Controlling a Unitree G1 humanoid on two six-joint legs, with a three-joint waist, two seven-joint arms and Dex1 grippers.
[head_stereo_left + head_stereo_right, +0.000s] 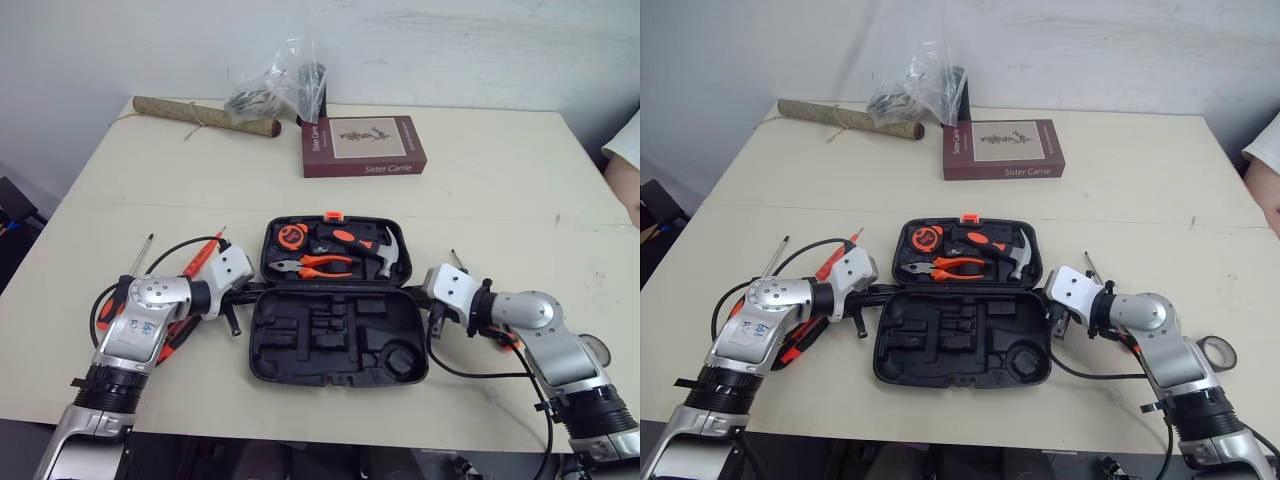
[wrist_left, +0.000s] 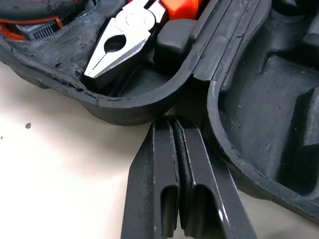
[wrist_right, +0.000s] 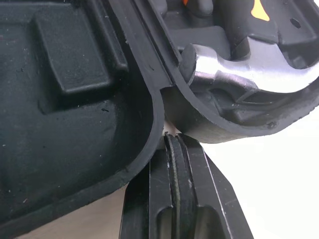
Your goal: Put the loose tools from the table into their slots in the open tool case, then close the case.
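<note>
I'm watching the tool case [image 1: 340, 381] lying open and flat between my two grippers, and both are sitting right at its hinge line. The left gripper [image 2: 173, 124] is pressing its fingers together on nothing, the tips touching the case wall at the notch where the two halves meet. The right gripper [image 3: 174, 142] is doing the same at the opposite end of the hinge, its fingers likewise pressed flat against each other and empty. What is worrying me is that I'm sitting poised as if to fold the case while tools are lying outside it. A red-handled screwdriver [image 1: 205, 255] and a thin screwdriver [image 1: 140, 262] are resting just outboard of the left gripper, and a small screwdriver [image 1: 456, 262] is lying just behind the right gripper. Folding now would, I judge, be shutting them out. With pressed tips wedged at the hinge, a push could also be sliding the whole case across the table, or catching a finger in the seam as a half swings. The half beyond the grippers is holding a tape measure [image 1: 291, 237], pliers [image 1: 310, 266] and a hammer [image 1: 385, 255], each seated in its moulded recess. The half on my side of the grippers is showing only bare slots.
</note>
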